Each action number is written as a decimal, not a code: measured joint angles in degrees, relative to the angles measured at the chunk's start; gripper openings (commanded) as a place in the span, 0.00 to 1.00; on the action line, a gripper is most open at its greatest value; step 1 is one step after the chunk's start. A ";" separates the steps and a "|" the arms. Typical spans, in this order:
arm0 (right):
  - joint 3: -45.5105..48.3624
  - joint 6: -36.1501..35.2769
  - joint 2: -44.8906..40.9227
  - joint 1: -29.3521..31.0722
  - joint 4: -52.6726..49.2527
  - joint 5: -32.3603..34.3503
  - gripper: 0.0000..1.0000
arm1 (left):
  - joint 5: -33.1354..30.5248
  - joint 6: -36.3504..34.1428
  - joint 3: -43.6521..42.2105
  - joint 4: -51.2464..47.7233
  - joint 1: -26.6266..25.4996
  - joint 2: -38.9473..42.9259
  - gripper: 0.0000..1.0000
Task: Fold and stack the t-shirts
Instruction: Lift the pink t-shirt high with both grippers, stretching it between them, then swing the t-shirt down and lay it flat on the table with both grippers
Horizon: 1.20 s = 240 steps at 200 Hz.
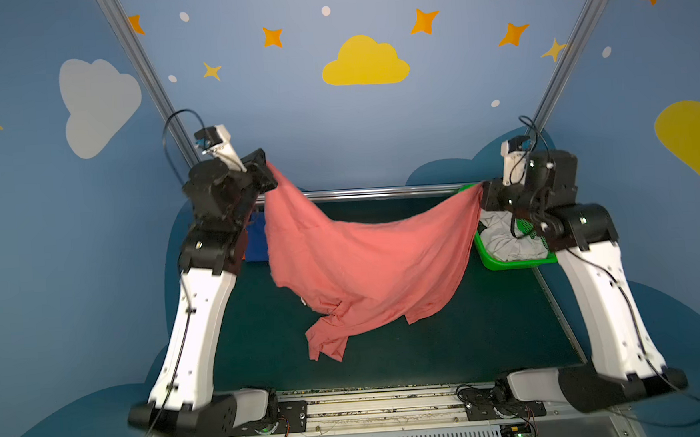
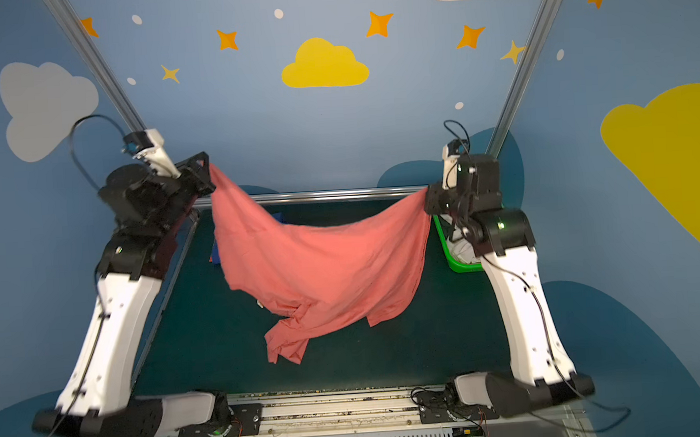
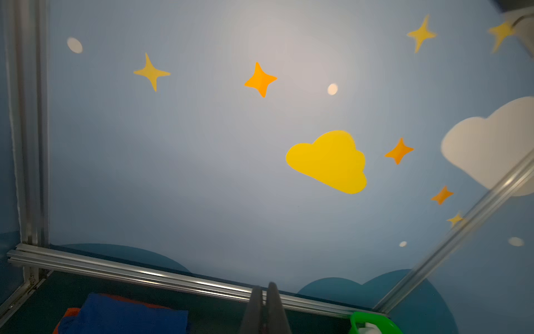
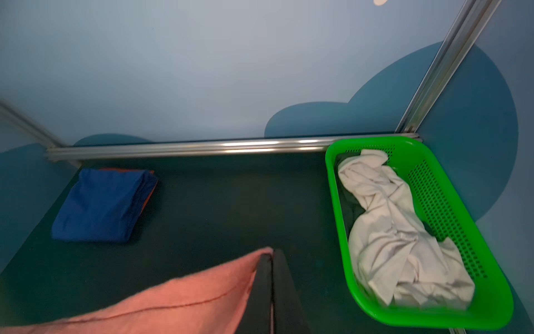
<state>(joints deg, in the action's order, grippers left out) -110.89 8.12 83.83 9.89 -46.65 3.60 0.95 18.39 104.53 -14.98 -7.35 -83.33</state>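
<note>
A salmon-pink t-shirt (image 1: 368,264) (image 2: 322,267) hangs spread between my two raised grippers in both top views, its sleeves and lower part drooping to the dark green table (image 1: 452,346). My left gripper (image 1: 268,166) (image 2: 210,167) is shut on its shoulder end, up at the back left. My right gripper (image 1: 481,186) (image 2: 426,192) (image 4: 271,254) is shut on a hem corner (image 4: 179,300). In the left wrist view the gripper (image 3: 264,289) shows shut, the cloth hidden. A folded royal blue t-shirt (image 4: 101,202) (image 3: 127,318) lies on a folded orange one (image 4: 151,188) at the back left.
A green mesh basket (image 4: 450,214) (image 1: 509,262) at the back right holds a crumpled white t-shirt (image 4: 390,231). An aluminium rail (image 1: 380,192) runs along the table's far edge, with slanted frame posts (image 1: 144,74) at both back corners. The arm bases (image 1: 227,410) stand along the near edge.
</note>
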 measured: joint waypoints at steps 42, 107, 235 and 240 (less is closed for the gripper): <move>-27.15 -0.13 16.83 -3.13 -1.42 -5.57 0.00 | 3.54 -0.04 38.01 -7.37 0.24 -24.13 0.05; -22.86 -2.01 2.56 -2.97 6.62 -12.94 0.00 | 13.77 0.83 46.71 -2.23 0.15 -14.93 0.05; 58.01 6.05 -33.29 6.16 5.60 -10.93 0.00 | 3.08 -2.99 -59.91 -3.72 -15.37 48.83 0.05; 58.86 6.78 -33.24 6.49 4.87 -10.51 0.00 | 2.43 -1.92 -61.53 -4.37 -16.11 49.72 0.05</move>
<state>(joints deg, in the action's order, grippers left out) -52.03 14.90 50.59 16.38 -41.78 -6.92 3.38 16.47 43.00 -19.35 -23.46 -33.61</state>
